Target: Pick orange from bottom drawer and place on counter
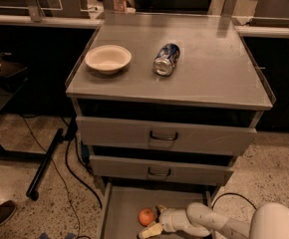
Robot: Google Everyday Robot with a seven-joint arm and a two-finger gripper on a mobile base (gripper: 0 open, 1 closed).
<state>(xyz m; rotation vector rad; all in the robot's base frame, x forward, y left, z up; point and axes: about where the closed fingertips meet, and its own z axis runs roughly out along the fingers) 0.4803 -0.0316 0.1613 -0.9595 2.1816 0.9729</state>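
The orange (146, 216) lies at bottom centre in the bottom drawer (120, 208), with the gripper (153, 221) spread open against it (nothing clamped), so an off-centre squeeze could roll it away.

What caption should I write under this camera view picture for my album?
The gripper sits in the bottom drawer beside the orange; a bowl and can sit on the counter.

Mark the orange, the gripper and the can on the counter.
orange (146, 216): camera view, middle of the fruit, in the bottom drawer (122, 208).
gripper (153, 220): camera view, between its fingertips, just right of the orange, inside that drawer.
can (166, 59): camera view, middle of its side, lying on the counter (214, 68).
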